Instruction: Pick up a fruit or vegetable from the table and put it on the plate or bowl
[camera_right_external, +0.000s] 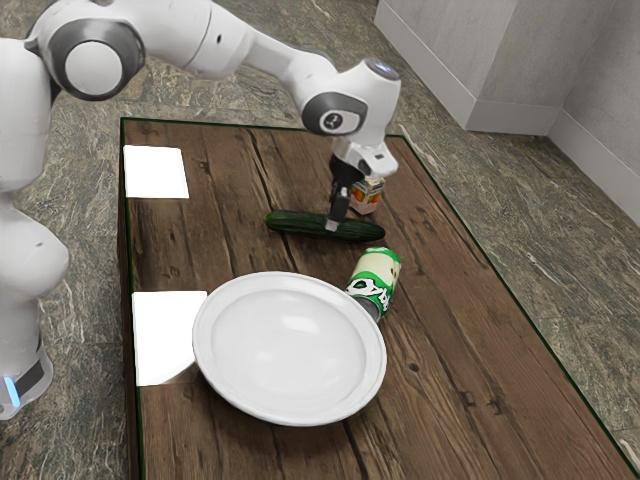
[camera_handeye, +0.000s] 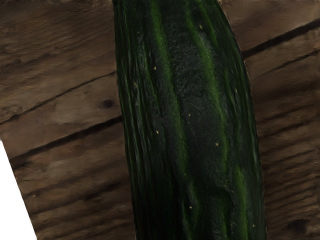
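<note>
A long dark green cucumber (camera_right_external: 325, 225) lies flat on the wooden table (camera_right_external: 450, 400), just beyond the white plate (camera_right_external: 290, 347). My gripper (camera_right_external: 335, 222) points straight down onto the cucumber's right half, just above it. In the wrist view the cucumber (camera_handeye: 190, 130) runs lengthwise right under my hand, resting on the wood planks. The plate sits at the table's front middle with nothing on it.
A small orange juice carton (camera_right_external: 368, 195) stands right behind my gripper. A green-and-white can (camera_right_external: 374, 279) lies on its side between the cucumber and the plate's right rim. Two white paper sheets (camera_right_external: 155, 171) (camera_right_external: 165, 335) lie along the table's left edge.
</note>
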